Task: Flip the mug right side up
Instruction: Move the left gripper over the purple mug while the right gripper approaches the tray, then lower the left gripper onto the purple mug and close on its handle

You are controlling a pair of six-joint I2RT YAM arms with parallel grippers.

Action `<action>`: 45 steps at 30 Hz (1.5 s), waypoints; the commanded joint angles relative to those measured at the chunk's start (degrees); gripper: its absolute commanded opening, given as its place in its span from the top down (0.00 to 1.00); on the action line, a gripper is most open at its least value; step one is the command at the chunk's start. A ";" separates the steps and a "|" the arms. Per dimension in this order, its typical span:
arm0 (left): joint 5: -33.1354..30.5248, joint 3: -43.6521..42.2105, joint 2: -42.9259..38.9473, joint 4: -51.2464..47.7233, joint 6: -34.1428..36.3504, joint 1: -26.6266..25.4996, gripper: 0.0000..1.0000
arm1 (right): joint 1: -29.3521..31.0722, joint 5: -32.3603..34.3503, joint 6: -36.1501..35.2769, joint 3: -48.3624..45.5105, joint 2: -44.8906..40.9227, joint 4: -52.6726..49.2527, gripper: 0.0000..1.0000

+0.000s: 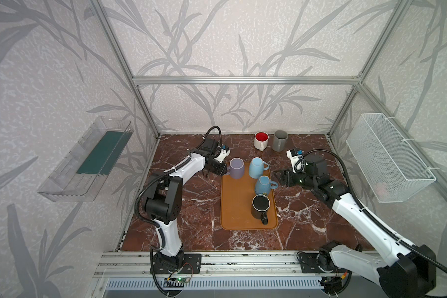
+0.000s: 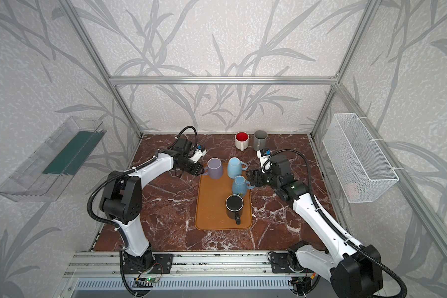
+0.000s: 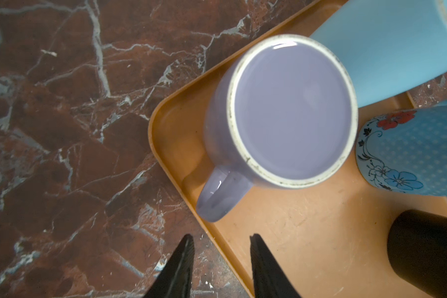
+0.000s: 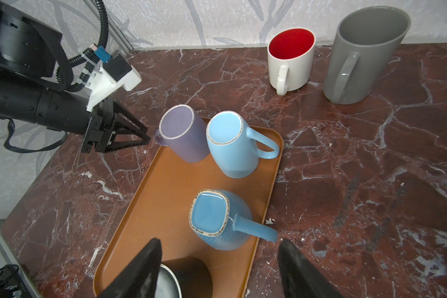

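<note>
Orange tray [image 3: 307,232] carries the work: purple mug [image 3: 292,113], light blue mug [image 4: 230,144] and flowered blue mug [image 4: 212,211] all sit base-up on it. Black mug [image 4: 191,268] is on it too, low btwn the right fingers and behind their tips; can't tell which way up. White mug [image 4: 290,59] w/ red inside and grey mug [image 4: 364,56] stand mouth-up on the table [image 4: 346,167], far ahead of those fingers, so they look done.

Your left gripper [image 3: 222,236] is part open and empty, w/ the purple mug's handle just ahead of its tips, not touching. Your right gripper [image 4: 220,242] is part open and empty, w/ the flowered mug's handle just ahead. No grip yet and no flip begun; by my read at least 3 mugs are left.
</note>
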 commanded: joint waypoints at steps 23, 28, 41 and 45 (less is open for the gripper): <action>-1.37 13.52 10.88 -8.13 11.04 -1.47 0.64 | -0.11 2.16 -1.55 0.63 -2.71 -3.51 0.26; -0.63 13.65 10.95 -8.35 10.87 -2.31 0.69 | -0.16 2.26 -1.38 0.50 -2.71 -3.32 0.26; -4.71 12.90 11.93 -8.30 8.10 -4.77 0.74 | -0.16 1.73 -1.29 -0.20 -3.57 -3.00 0.26; -5.78 13.98 12.61 -8.33 7.52 -4.72 0.77 | -0.16 1.92 -1.41 -0.34 -4.09 -3.17 0.26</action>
